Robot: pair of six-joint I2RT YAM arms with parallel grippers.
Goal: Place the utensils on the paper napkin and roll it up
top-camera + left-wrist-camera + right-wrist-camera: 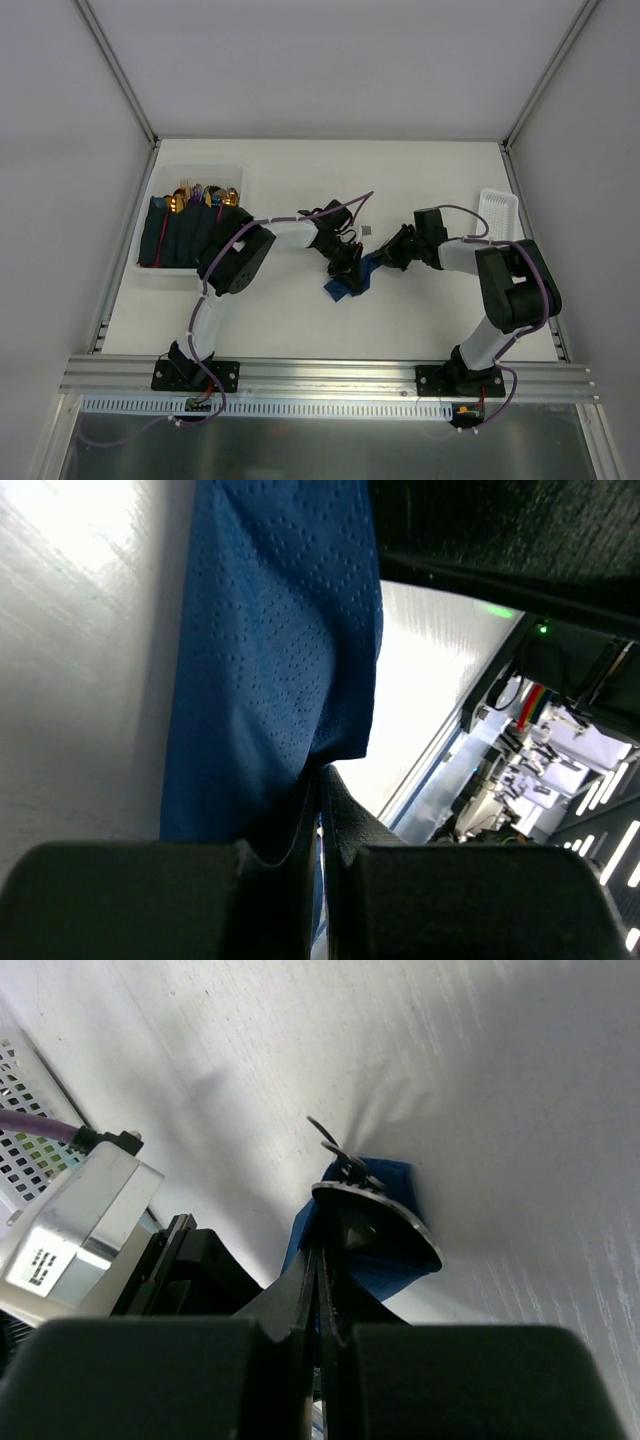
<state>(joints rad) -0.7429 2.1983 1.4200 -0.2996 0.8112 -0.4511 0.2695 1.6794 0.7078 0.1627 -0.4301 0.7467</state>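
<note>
1. Left jaws were pinched fully together on an edge of the paper napkin; the sheet ran ahead of them over the tabletop.
2. Right jaws were fully closed too, tips at the rolled napkin's end; couldn't tell if they gripped it.
3. Utensils poked out of the roll just ahead of those tips.
</note>
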